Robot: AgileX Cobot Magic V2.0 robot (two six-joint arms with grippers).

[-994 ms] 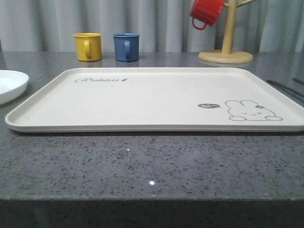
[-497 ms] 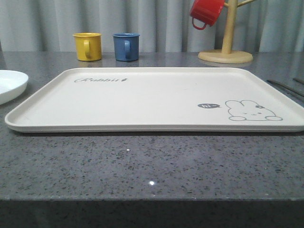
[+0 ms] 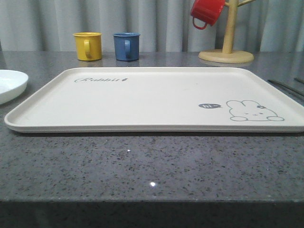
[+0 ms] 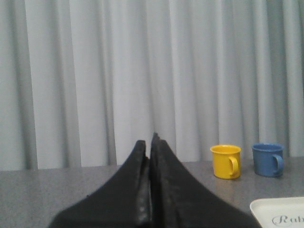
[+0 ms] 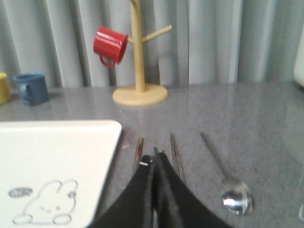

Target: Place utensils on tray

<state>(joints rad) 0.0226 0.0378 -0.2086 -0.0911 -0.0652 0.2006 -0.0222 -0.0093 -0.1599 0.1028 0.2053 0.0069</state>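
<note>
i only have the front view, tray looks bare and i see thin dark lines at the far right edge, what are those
Observer: In the right wrist view they are cutlery lying on the counter beside the tray: a spoon, bowl toward the camera, and slim chopsticks.
Operator: where's the right gripper
Observer: The right gripper is above the counter between those pieces, jaws closed, holding nothing.
Operator: and the left one
Observer: The left gripper is shut too, pointing at the curtain, with the yellow mug and blue mug off to its side.
</note>
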